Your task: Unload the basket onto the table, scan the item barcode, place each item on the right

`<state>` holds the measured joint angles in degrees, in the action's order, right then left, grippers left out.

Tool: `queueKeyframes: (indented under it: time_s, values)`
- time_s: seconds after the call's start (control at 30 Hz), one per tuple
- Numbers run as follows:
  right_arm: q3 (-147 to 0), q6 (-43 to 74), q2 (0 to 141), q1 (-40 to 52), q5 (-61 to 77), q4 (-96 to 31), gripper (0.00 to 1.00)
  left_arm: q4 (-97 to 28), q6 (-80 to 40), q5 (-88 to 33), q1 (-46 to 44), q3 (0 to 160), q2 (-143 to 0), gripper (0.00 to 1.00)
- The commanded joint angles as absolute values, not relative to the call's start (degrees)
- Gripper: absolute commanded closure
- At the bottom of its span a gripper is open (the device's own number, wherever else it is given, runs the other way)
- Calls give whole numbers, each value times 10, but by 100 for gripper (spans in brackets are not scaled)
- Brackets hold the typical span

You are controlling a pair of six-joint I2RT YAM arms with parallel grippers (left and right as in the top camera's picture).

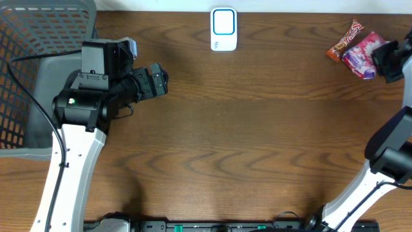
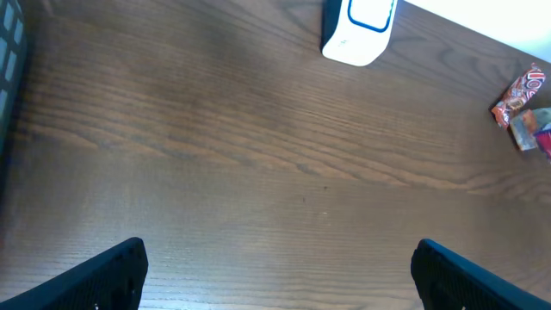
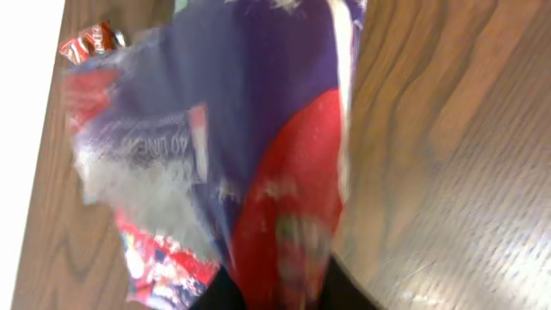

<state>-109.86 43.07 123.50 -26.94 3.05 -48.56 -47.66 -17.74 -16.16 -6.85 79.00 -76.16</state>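
- Pink-and-purple snack bag [image 1: 359, 55] hangs from the right gripper above the far right corner of the table [image 1: 244, 142], just beside a red wrapper [image 1: 341, 42]. No barcode is readable in any view.
- Right gripper [image 1: 388, 62] is at the bag's right end. In the wrist view the blurred bag fills the frame and runs down between the two dark fingers [image 3: 215, 300]. They pinch it.
- Judgement: holding the outer end leaves the bag's broad face free to turn toward the reader.
- Left gripper [image 2: 280, 258] is spread wide and empty, over bare wood beside the grey basket [image 1: 38, 45]. It is probably parked clear of the working lane.
- White scanner [image 1: 223, 29] stands at the far edge, mid-table, well apart from the bag.
- Room: open tabletop between bag and scanner, with only the red wrapper in the path.
- Edge: the table's far edge runs close behind the bag, so a slipped grip there could drop it off the table.
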Motion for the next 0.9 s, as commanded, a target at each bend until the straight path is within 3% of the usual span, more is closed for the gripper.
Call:
queueKeyframes:
  time_s: [0.0,0.03,0.43,0.67,0.87]
  values:
    - [-1103,430,1220,-299,58,-494,45,-477,-172,-158,-67,790,-757,2]
    - [-1103,431,1213,-306,74,-501,1,-477,-172,-158,-67,790,-757,2]
    - [-1102,396,986,-349,137,-697,1,-477,-172,-158,-67,790,-757,2]
    - [-1088,273,834,-297,135,-852,1,-477,-172,-158,-67,790,-757,2]
    - [-1003,241,710,-216,134,-890,1,-477,-172,-158,-67,790,-757,2]
